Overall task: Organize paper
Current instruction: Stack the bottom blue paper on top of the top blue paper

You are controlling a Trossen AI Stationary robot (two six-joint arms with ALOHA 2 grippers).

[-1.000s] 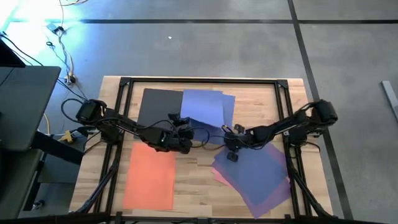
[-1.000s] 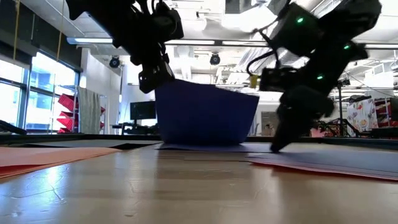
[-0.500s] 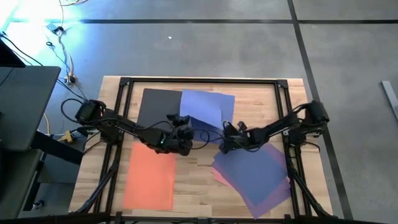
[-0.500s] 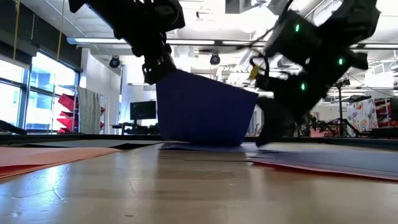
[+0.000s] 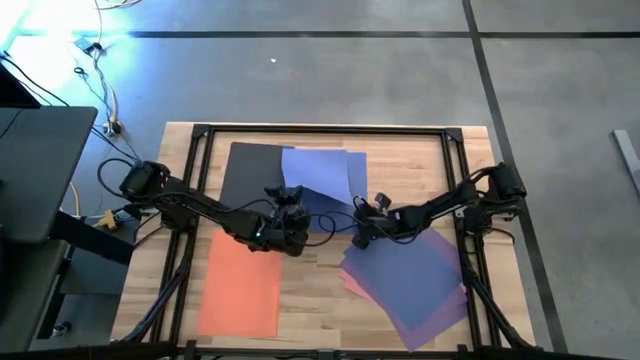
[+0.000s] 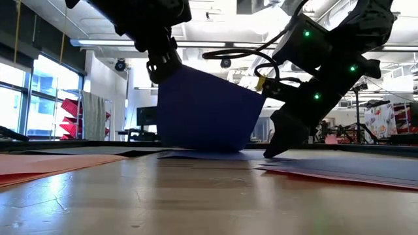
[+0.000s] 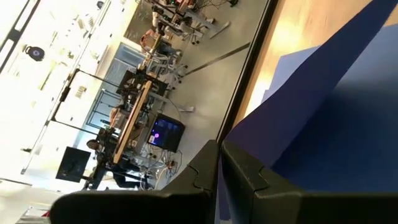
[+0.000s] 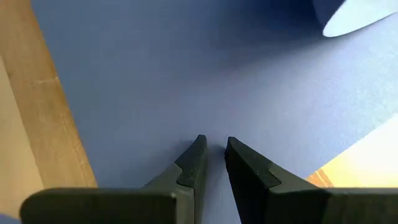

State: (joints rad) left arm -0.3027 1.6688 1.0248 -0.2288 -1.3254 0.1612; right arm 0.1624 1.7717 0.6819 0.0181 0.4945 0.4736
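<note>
High view: wooden table with a black frame. Dark grey sheet lies flat toward the far edge, left of centre. Blue sheet overlaps the grey sheet's right side, its near part lifted. Orange sheet is flat by the near-left corner. Purple sheet is askew near the near-right corner, with a pink sheet peeking out under its left edge. Left gripper sits mid-table at the blue sheet's near edge. Right gripper is just right of it, at the purple sheet's far-left corner.

Low view: left gripper has the blue sheet by its upper corner; the sheet stands curved off the table, lower edge on the surface. Right gripper points down, tips at table level just beside the blue sheet. Orange sheet is flat at left, purple flat at right.

Left wrist view: left fingers pressed together, clamped on the blue sheet's edge.

Right wrist view: right gripper has a narrow gap between its tips, nothing between them, tips down on a bluish sheet; cannot tell which one. Bare wood beside it.
</note>
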